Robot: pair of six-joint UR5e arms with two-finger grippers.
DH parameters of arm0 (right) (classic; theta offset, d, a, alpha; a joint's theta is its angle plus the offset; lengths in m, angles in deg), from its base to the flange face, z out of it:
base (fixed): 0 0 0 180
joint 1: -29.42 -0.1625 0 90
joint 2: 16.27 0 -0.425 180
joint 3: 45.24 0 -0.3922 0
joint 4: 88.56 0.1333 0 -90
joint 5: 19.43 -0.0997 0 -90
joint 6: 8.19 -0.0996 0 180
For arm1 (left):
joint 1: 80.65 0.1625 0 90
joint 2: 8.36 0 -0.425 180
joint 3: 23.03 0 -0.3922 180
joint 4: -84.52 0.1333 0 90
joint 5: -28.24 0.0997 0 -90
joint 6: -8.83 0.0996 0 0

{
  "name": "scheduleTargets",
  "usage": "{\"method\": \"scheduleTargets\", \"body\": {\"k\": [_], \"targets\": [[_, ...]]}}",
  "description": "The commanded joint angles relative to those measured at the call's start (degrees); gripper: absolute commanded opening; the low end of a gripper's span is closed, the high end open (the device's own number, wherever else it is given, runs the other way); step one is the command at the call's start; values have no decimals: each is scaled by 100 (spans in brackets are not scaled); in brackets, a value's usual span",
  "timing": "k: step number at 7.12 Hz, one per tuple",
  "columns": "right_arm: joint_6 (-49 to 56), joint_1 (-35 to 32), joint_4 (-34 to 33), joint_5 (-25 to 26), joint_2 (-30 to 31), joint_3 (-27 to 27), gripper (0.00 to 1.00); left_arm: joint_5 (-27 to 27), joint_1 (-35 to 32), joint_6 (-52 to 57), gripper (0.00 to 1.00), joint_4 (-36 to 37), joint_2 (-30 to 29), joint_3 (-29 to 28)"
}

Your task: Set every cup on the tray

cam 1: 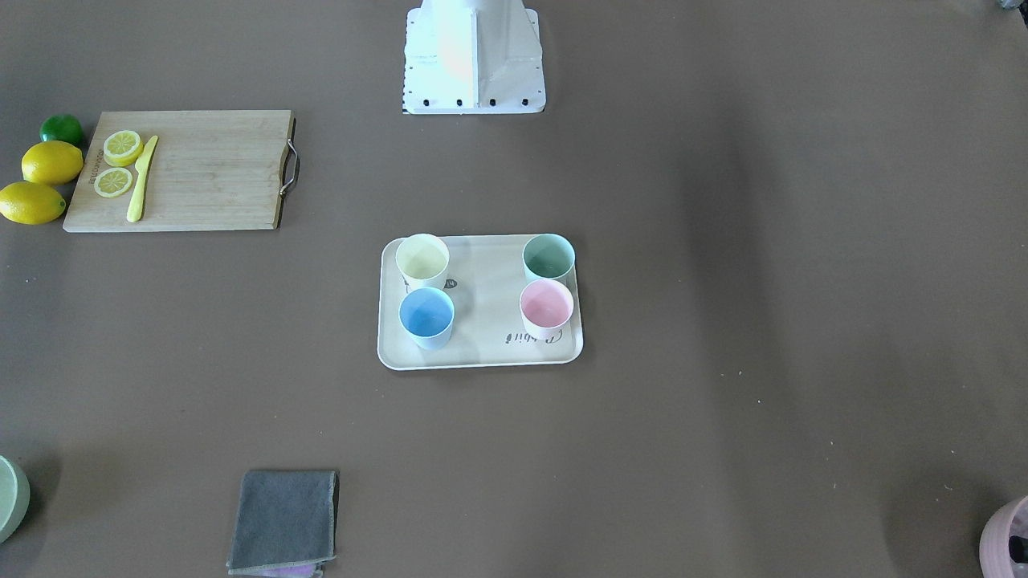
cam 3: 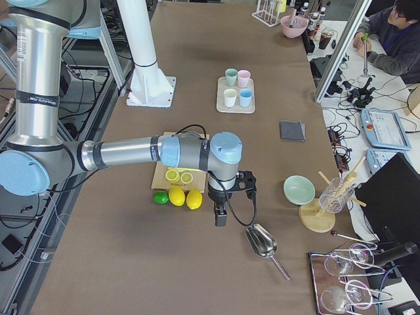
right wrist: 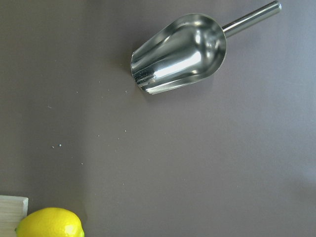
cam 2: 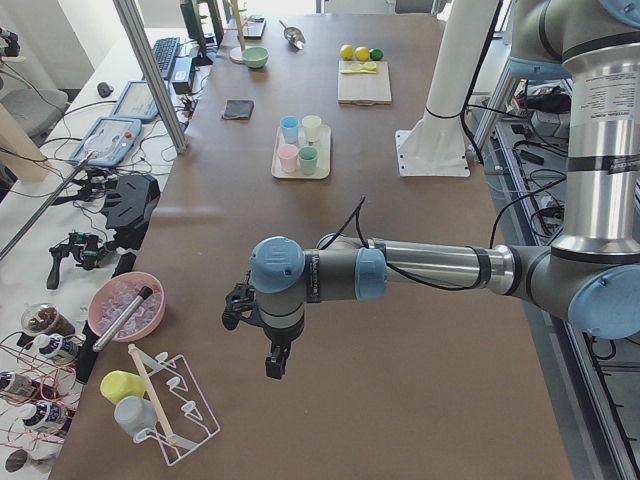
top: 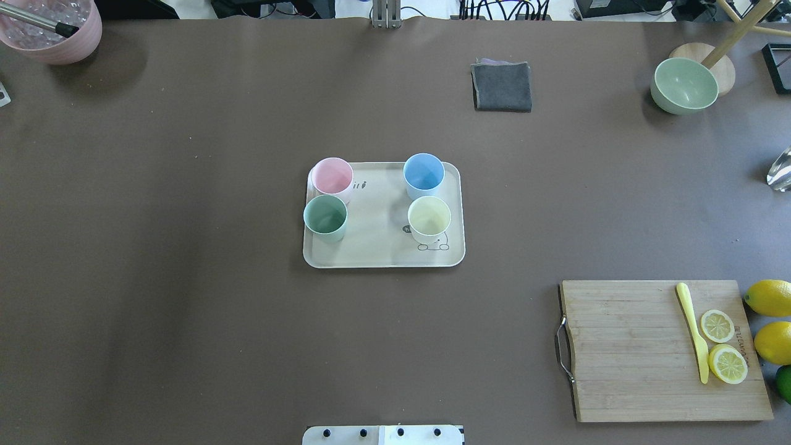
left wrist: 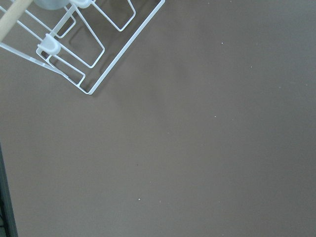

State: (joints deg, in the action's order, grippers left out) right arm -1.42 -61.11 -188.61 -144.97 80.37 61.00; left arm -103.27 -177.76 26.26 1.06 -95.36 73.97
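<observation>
The cream tray (top: 377,254) lies at the table's middle. All four cups stand upright on it: pink (top: 332,176), mint green (top: 325,215), light blue (top: 424,172) and pale yellow (top: 429,216). The front-facing view shows the same tray (cam 1: 482,353) with the cups at its corners. My left gripper (cam 2: 275,362) hangs over bare table at the left end, far from the tray. My right gripper (cam 3: 220,218) hangs over the table at the right end, beside the lemons. I cannot tell whether either gripper is open or shut. Neither wrist view shows fingers.
A wooden cutting board (top: 655,352) carries lemon slices and a yellow knife (top: 692,330), with whole lemons (top: 769,298) beside it. A grey cloth (top: 502,86), a green bowl (top: 685,85) and a pink pot (top: 52,31) stand at the far edge. A metal scoop (right wrist: 180,52) and a wire rack (left wrist: 74,44) lie at the ends.
</observation>
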Motion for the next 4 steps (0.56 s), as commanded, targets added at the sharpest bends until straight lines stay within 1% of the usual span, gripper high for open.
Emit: {"method": "scheduleTargets", "body": {"k": [1, 2, 4], "targets": [[-53, 0, 275, -14, -4, -7, 100, -6, -10, -38, 98, -74, 50, 21], [-53, 9, 302, -22, -4, -7, 100, 125, -10, -21, 98, -65, 77, -83], [-53, 9, 302, -23, -4, -7, 100, 135, -10, -21, 98, -126, 86, -67]]}}
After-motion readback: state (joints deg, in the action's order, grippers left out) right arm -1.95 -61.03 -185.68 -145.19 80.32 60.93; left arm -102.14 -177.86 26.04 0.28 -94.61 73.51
